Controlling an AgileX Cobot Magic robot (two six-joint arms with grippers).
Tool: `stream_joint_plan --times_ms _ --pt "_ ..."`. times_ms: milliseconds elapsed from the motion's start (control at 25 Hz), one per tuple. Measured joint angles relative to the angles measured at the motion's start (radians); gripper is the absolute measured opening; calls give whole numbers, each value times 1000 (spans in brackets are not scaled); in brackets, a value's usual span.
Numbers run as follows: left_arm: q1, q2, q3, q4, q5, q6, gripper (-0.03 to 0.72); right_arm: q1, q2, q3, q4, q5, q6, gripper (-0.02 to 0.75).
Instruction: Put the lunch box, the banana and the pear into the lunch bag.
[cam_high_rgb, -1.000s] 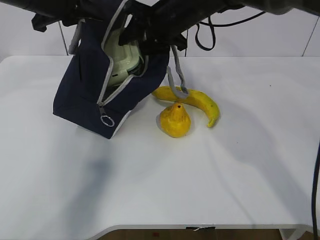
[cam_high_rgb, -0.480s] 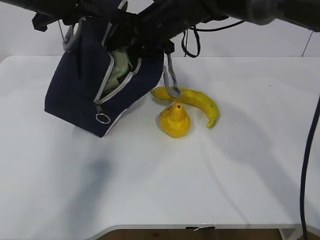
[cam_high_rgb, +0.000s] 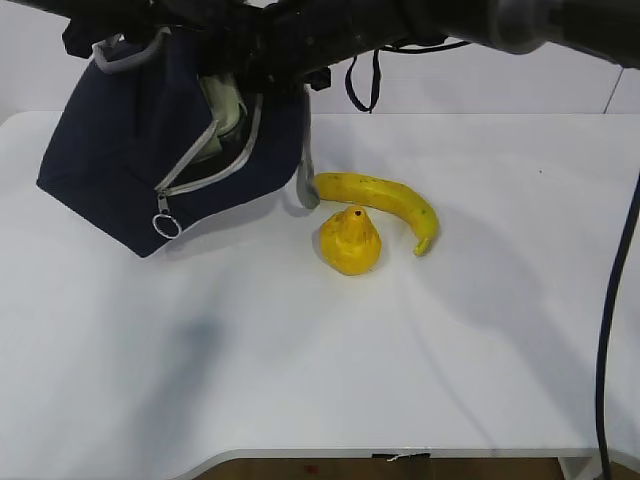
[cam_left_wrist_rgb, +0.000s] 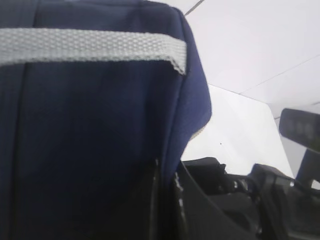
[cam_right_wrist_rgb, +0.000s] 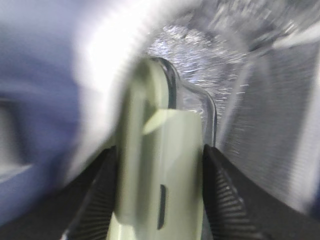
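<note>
Lunch bag (cam_high_rgb: 130, 170) hung tilted at the table's (cam_high_rgb: 300, 380) back left, the left gripper (cam_left_wrist_rgb: 167, 200) pinched tight on its navy fabric. Right gripper (cam_right_wrist_rgb: 157, 200) reached into the bag's mouth, fingers (cam_right_wrist_rgb: 227, 200) clamped either side of the lunch box (cam_right_wrist_rgb: 160, 170) against the silver lining. Banana (cam_high_rgb: 385, 200) and pear (cam_high_rgb: 350, 242) lay on the table right of the bag, just beside each other.
</note>
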Motion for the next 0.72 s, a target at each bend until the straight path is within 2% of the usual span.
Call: stream_joint_plan --times_ms 720 --pt "0 0 0 -93 18 -1 -2 13 71 -1 71 -2 -49 409"
